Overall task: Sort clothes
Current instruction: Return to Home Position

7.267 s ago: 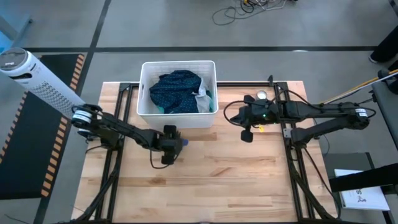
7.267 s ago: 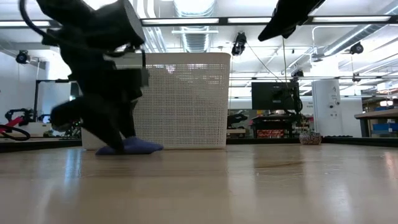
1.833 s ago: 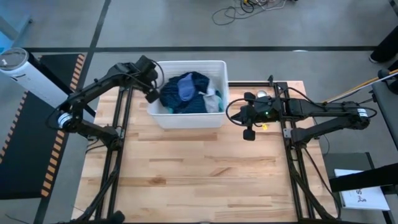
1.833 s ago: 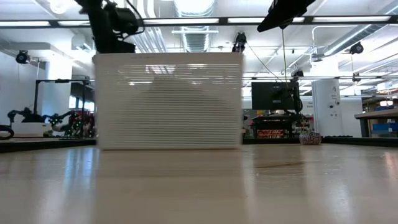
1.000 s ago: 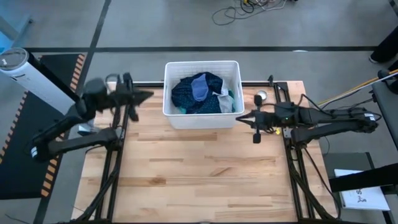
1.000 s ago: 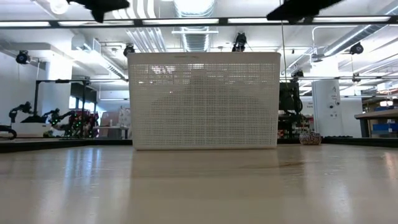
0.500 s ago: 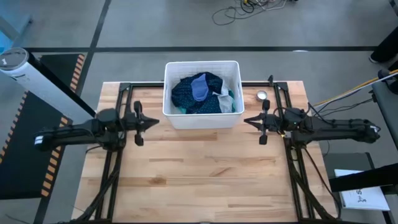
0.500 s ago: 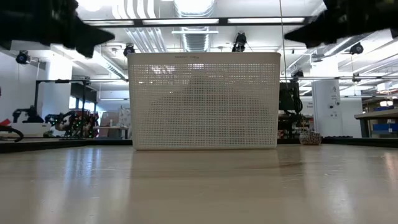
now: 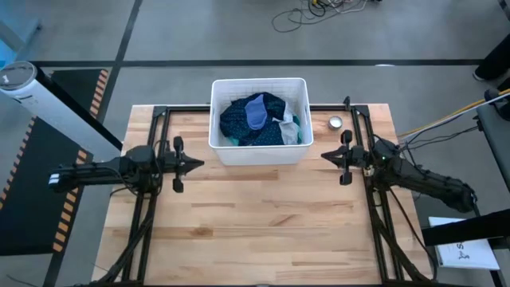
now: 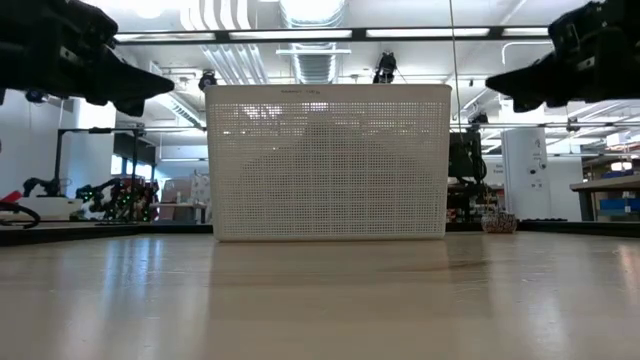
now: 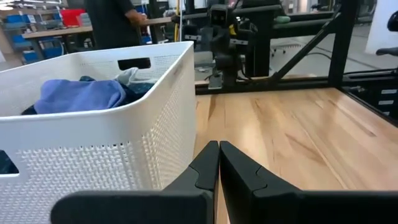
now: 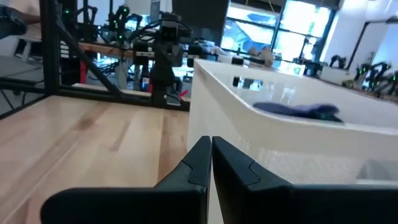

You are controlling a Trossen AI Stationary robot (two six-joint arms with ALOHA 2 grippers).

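The clothes lie heaped in a white perforated basket (image 9: 213,119) at the table's far middle. They are a dark navy patterned piece (image 9: 237,126), a blue-purple piece (image 9: 255,112) on top, some teal (image 9: 298,134) and some pale grey (image 9: 283,119). My left gripper (image 9: 199,163) is shut and empty. It points level toward the right, off the basket's near left corner. My right gripper (image 9: 325,155) is also shut and empty, and it points level toward the left, off the basket's near right corner. The left wrist view shows the blue-purple piece (image 11: 81,93) over the basket's rim.
A small round tin (image 9: 335,122) sits on the table to the right of the basket. Bare wooden tabletop (image 9: 263,223) stretches from the basket to the near edge. Black frame rails (image 9: 151,215) run along both sides. A person (image 11: 112,25) stands in the room beyond the table.
My left gripper has risen from low over the table and moved toward the left edge, settling level. My right gripper has sunk and drawn back toward the right edge. The left has closed, and the right has stayed shut. The basket has shifted to the right, and the blue-purple piece has come to lie on top of the clothes.
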